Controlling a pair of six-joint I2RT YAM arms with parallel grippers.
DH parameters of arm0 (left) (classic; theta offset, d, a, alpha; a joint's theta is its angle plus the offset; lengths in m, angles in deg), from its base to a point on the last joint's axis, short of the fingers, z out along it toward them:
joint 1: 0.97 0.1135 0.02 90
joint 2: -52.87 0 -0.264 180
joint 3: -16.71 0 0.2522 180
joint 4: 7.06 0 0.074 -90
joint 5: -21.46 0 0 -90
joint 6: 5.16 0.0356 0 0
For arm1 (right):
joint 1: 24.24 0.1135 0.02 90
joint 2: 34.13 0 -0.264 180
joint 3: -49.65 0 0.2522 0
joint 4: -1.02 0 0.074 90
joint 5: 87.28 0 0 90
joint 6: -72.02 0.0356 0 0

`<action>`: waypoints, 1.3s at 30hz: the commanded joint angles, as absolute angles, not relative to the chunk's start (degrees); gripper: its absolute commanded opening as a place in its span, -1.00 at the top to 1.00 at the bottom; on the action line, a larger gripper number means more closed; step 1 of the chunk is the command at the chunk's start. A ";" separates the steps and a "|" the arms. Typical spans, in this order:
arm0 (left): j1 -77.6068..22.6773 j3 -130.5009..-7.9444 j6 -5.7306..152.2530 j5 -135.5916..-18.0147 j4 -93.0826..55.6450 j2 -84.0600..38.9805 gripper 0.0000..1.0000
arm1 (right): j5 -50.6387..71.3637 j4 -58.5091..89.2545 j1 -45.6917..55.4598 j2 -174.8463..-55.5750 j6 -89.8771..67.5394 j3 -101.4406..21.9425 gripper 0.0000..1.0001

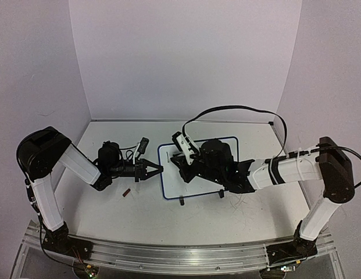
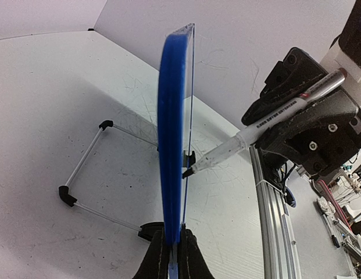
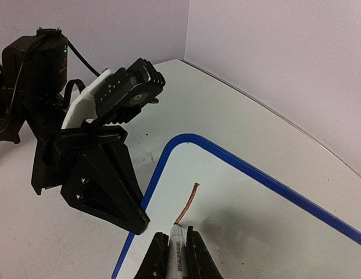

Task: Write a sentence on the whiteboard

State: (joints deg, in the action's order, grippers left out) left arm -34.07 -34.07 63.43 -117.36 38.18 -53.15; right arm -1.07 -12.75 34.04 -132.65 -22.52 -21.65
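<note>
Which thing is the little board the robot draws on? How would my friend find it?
Look at the big white table, near its middle. The whiteboard sits there, with the left gripper pinching its edge. Only it has a bright blue rim and two small black feet.

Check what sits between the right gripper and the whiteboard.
The marker: clamped in the right gripper, tip on the whiteboard face. Left wrist view shows it.
</note>
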 commanded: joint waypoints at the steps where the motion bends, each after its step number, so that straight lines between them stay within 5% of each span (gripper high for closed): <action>1: -34.27 -33.43 64.98 -117.55 39.12 -50.76 1.00 | -2.05 -13.64 34.13 -133.09 -21.48 -20.64 1.00; 29: -34.30 -33.09 64.96 -117.34 38.88 -50.74 1.00 | -12.82 -17.09 34.18 -128.82 -19.83 -15.63 1.00; 39: -34.29 -33.26 64.98 -117.26 38.77 -50.92 1.00 | -1.43 -20.91 34.01 -122.08 -20.19 -11.31 1.00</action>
State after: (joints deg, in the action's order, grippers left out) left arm -34.18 -33.98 63.48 -116.92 38.16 -52.95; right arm -5.42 -16.90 34.52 -127.36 -20.11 -12.82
